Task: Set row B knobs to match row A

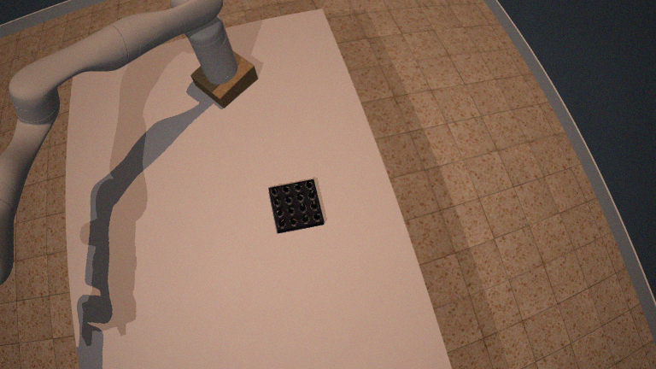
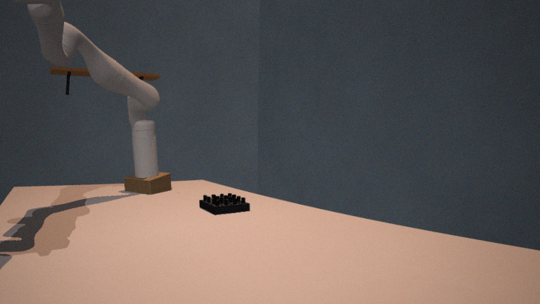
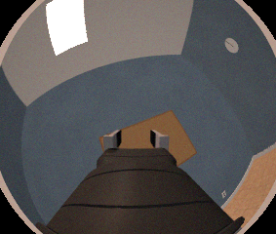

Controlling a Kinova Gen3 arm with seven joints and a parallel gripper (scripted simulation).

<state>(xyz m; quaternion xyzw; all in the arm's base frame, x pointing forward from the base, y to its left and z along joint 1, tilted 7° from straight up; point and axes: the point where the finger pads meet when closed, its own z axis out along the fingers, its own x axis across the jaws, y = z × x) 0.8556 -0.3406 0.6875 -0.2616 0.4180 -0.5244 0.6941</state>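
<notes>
My claw [image 3: 137,138] is spread wide and holds nothing, pointing up at the wall and ceiling, well away from the work. The knob box [image 1: 295,206] stands on its feet mid-bench [image 1: 202,248], untouched by me. I judge I'm swinging away from the box; next I must swing down over row B, though its 4 knobs are too small to read.

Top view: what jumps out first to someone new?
The pale arm sweeps from its wooden base block at the table's far end out past the picture's left edge, casting a long shadow down the table. The small black knob box stands alone mid-table, far from the arm. In the wrist view the gripper points up at wall and ceiling, fingers spread wide with nothing between them.
</notes>
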